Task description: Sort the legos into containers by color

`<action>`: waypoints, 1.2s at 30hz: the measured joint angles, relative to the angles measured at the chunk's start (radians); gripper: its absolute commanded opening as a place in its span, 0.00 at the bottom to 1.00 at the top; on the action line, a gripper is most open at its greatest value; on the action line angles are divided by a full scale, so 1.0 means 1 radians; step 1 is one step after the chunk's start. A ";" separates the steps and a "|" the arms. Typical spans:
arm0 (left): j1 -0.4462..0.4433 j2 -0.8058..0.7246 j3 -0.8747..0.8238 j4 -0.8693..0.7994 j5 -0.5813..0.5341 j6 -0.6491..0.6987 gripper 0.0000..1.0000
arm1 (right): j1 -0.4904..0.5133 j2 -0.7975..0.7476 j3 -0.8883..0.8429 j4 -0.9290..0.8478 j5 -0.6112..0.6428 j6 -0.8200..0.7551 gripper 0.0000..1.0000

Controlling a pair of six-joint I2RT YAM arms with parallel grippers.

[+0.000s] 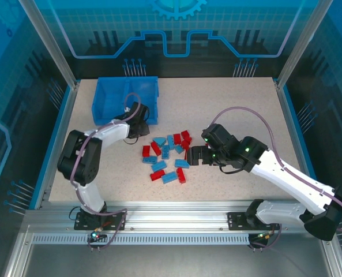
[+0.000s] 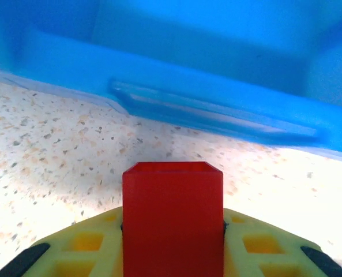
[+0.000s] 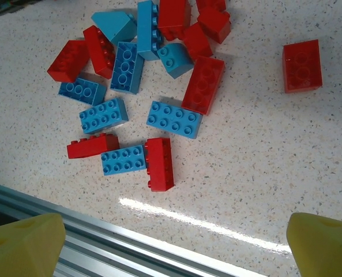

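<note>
Up close, left gripper (image 2: 172, 245) clamps red lego (image 2: 172, 213); overhead, beside bin (image 1: 105, 97).

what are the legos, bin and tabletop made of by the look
Legos: hard moulded plastic, glossy; crisp studs and sheen. Bin: smooth blue plastic, likely moulded, with a soft sheen. Tabletop: speckled beige, stone-look laminate or composite; the glare streak suggests semi-gloss.

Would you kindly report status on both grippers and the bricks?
Left gripper shut on small red plastic brick, facing shallow blue plastic bin. Right gripper open by loose red and blue bricks. Nothing blocking.
</note>
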 measured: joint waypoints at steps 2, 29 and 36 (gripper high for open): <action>0.000 -0.074 -0.010 -0.008 0.014 0.000 0.22 | 0.001 -0.003 0.000 0.006 0.000 0.003 1.00; 0.100 0.499 0.835 -0.254 0.009 0.058 0.49 | 0.045 -0.135 -0.006 0.021 0.052 0.062 1.00; 0.099 0.484 0.849 -0.292 0.016 0.053 0.57 | 0.045 -0.150 -0.009 0.004 0.072 0.066 1.00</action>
